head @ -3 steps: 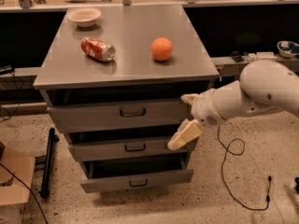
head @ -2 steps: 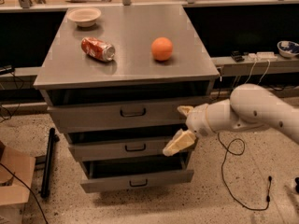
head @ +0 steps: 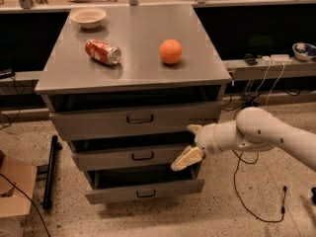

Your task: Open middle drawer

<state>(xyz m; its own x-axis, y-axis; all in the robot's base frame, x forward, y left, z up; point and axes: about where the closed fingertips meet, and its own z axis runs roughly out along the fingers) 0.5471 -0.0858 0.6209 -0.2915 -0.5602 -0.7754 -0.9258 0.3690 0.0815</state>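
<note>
The grey metal cabinet has three drawers. The middle drawer has a low wide front with a small black loop handle. It stands slightly out, with a dark gap above it. My gripper is open at the right end of this drawer's front, to the right of the handle. Its lower finger lies across the panel's right end. Its upper finger is near the bottom edge of the taller top drawer. The gripper holds nothing.
The bottom drawer sticks out furthest. On the cabinet top lie a red can on its side, an orange and a white bowl. A black stand and a cardboard box are on the floor at left. Cables lie at right.
My arm has swung down and a little left. The gripper has dropped from beside the top drawer's right end to the middle drawer's right end. The drawers have not moved.
</note>
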